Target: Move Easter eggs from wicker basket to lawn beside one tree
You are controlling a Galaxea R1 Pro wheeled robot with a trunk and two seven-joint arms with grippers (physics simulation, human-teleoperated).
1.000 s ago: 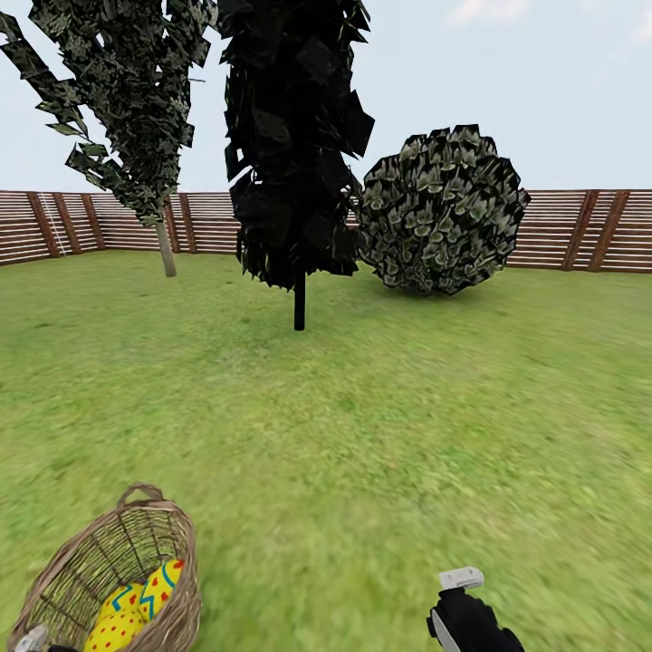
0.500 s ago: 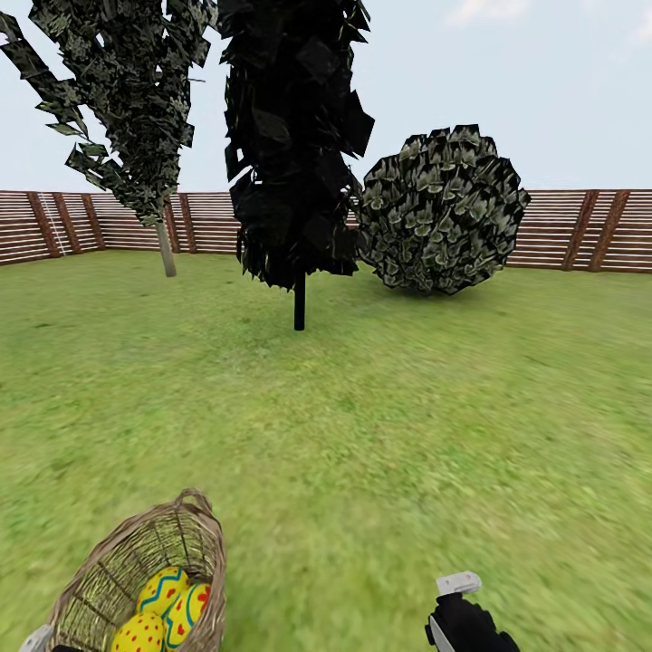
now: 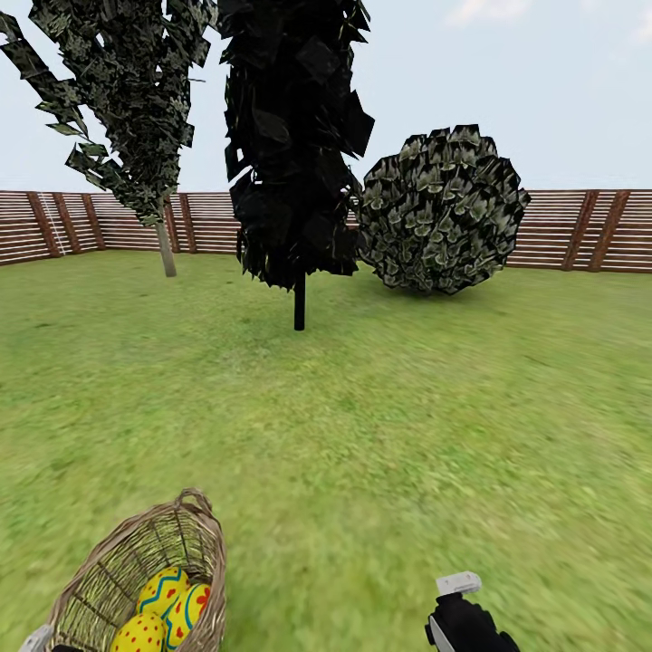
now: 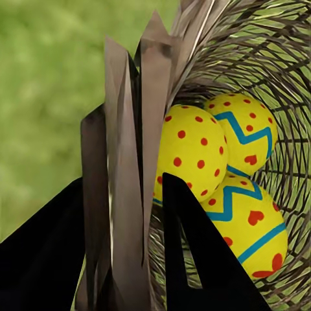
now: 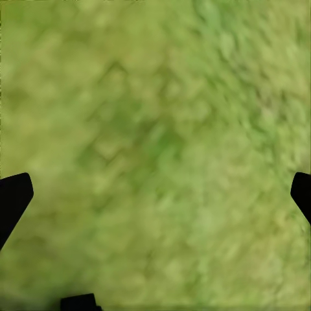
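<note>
Inside wicker basket (image 3: pixel 109 561), three unlettered Easter eggs (image 3: pixel 167 605).

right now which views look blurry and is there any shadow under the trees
Head view: distant fence sharp, near lawn smeared, only a faint dark patch by the black tree. Right wrist view: grass soft and blurred. Left wrist view: eggs crisp, grass behind defocused.
</note>
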